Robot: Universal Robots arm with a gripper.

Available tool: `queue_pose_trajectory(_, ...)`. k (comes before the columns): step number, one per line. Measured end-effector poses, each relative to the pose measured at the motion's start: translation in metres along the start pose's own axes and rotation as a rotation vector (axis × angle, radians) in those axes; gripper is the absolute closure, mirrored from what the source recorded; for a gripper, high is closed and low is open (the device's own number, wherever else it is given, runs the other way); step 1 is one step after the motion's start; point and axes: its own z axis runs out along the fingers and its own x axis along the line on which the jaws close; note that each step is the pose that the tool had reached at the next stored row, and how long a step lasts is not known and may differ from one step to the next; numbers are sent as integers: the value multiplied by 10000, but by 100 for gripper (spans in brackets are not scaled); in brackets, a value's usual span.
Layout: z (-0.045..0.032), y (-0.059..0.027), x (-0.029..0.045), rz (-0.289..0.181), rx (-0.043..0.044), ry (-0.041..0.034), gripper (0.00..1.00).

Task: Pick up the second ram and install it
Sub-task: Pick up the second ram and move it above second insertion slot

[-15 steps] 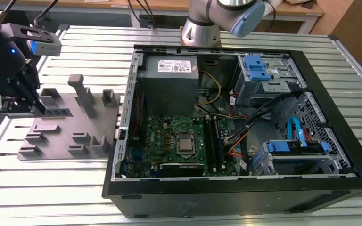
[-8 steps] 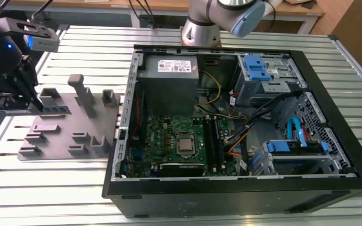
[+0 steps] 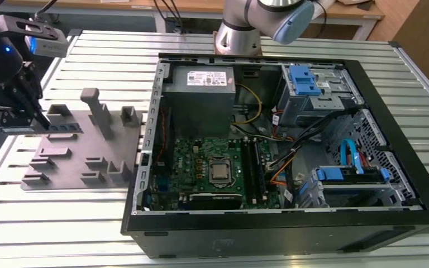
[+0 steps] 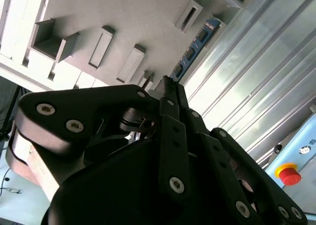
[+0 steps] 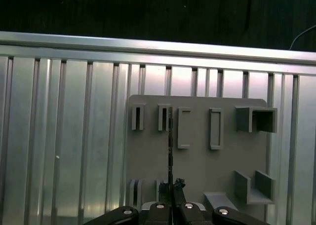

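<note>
1. Black-fingered, my gripper (image 3: 34, 116) hangs at the exterior view's left, above the left end of a grey fixture plate (image 3: 73, 159).
2. My fingers (image 4: 170, 117) are drawn narrow, pinching the second ram (image 4: 196, 46) near its middle. In the second wrist view the dark stick runs out beyond them, with dark chips along its blue board.
3. In the first wrist view the second ram (image 5: 170, 146) shows edge-on as a thin dark line over the plate, between raised slot blocks. It hangs clear of any slot.
4. That plate lies on a slatted aluminium table (image 3: 51, 215), just beside an open computer case (image 3: 274, 226).
5. Inside the case lies a green motherboard (image 3: 192, 159), with its processor socket (image 3: 220, 171) and, just to the exterior view's right of that, black memory slots (image 3: 253, 167).
6. A grey power supply (image 3: 199, 84) sits at the back of the case, and a blue drive caddy (image 3: 304, 78) lies further right.
</note>
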Motion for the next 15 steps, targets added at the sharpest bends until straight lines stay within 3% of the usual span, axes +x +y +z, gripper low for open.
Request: queue_pose_trajectory(15, -148, 0, -5, 0, 1, 0, 87)
